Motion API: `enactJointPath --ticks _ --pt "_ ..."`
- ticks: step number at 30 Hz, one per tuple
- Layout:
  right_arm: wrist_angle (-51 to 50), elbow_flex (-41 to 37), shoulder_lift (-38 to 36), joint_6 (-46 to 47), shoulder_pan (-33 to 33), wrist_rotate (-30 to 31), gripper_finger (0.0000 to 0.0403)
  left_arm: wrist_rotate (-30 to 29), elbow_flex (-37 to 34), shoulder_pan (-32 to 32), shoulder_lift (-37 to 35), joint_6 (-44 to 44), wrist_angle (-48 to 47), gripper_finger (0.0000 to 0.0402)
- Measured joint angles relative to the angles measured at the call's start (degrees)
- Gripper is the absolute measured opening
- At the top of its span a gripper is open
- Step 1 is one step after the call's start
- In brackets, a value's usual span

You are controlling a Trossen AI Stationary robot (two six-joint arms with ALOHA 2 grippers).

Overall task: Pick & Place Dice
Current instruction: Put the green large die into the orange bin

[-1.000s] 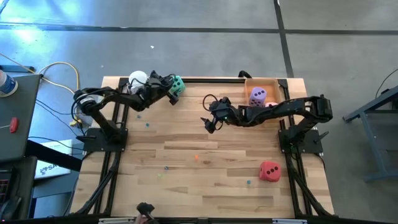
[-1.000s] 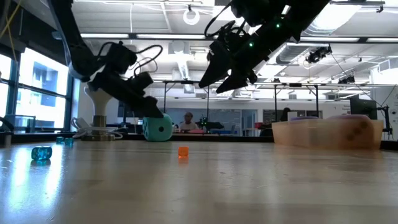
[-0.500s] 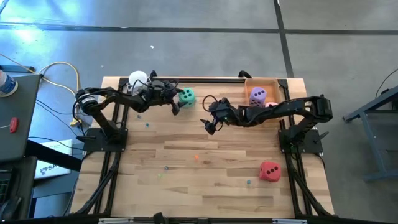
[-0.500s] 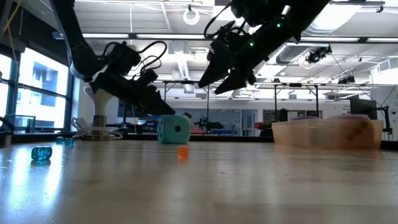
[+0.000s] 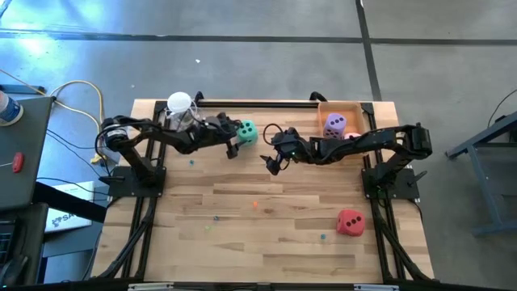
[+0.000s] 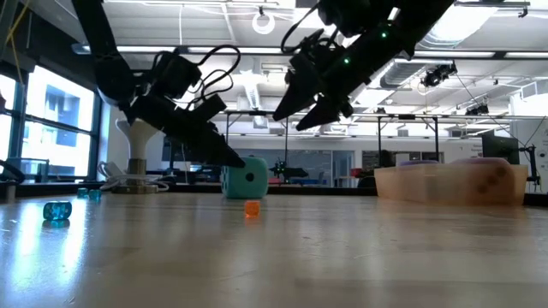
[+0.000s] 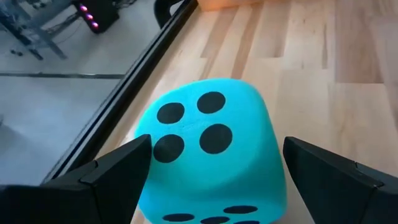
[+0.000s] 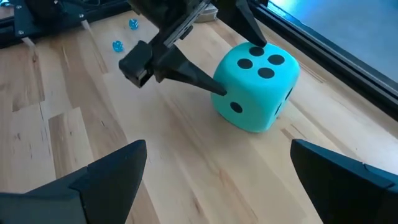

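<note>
Over the last second the open left gripper [image 5: 234, 137] has pushed the mint green die [image 5: 247, 132] away from the back corner of the desk [image 5: 266, 234], near the white round-topped object [image 5: 179, 103], and out toward the middle. The die sits between the two fingers, low to the wood, four pips on its top face; in the right wrist view the fingers are spread wide, so I judge the gripper merely straddling it rather than closed on it. In the low view the die [image 6: 244, 179] rests on the desk.

The right gripper [image 5: 273, 158] has not shifted; it hovers just ahead of the die with its fingers spread wide and nothing between them. That looks like a push to within the right arm's reach, so the die can go on to the wooden box [image 5: 339, 106] behind the right gripper.

The purple die [image 5: 334, 124] lies in that box; the pink die [image 5: 352, 137] beside it is mostly hidden by the right arm. The red die [image 5: 349, 221] sits alone, well apart from both grippers. Small beads dot the wood, too small to make out.
</note>
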Motion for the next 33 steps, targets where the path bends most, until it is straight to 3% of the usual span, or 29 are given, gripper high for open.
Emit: enactJointPath --ticks 15,20,33 --pt "-1.6 0.0 0.0 -0.31 0.0 -0.04 0.0389 0.39 -0.11 2.1 -5.0 -4.96 -0.35 0.0353" --pt "-1.55 0.0 0.0 -0.41 -0.02 0.02 0.0389 7.46 -0.02 5.05 -3.45 -7.39 -0.99 0.0353" --pt "-1.44 0.0 0.0 -0.28 -0.02 -0.06 0.0389 12.97 0.02 5.72 -2.75 -10.78 1.9 0.0353"
